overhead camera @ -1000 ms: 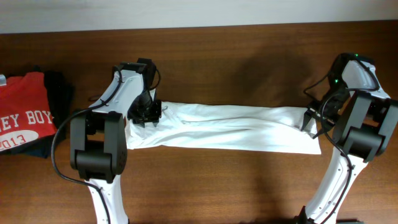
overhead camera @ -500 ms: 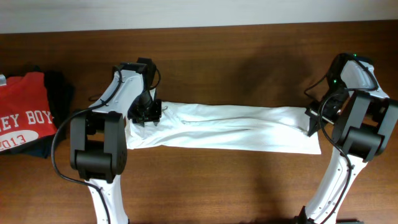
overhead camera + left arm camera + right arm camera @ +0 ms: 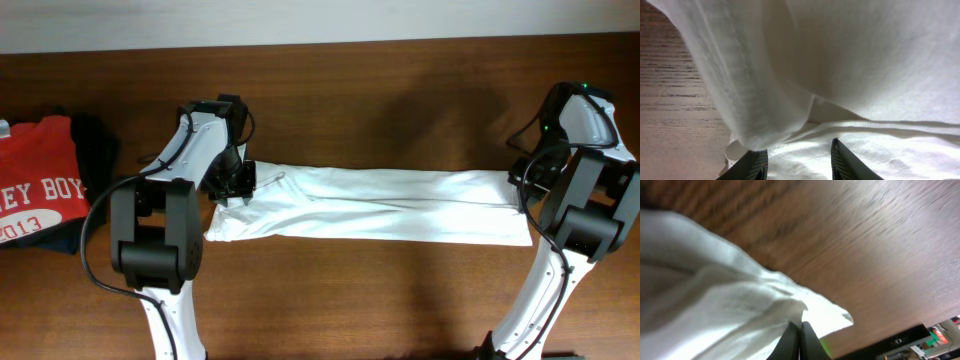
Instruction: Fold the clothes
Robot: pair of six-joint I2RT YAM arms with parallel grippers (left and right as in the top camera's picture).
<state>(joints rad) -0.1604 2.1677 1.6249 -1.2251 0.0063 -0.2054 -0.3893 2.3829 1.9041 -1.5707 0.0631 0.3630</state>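
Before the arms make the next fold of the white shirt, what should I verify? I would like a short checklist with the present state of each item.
1. Right pincer shut on the white shirt: ok, its fingers pinch the cloth edge.
2. Left pincer holding the white shirt: cannot tell, its jaws stand apart with cloth between them.
3. White shirt drawn out as a long band between both pincers on the table: ok.
4. Left end of the band smooth: not ok, the cloth bunches by the left pincer.
5. Red shirt apart from the white shirt: ok, it lies at the table's left edge.
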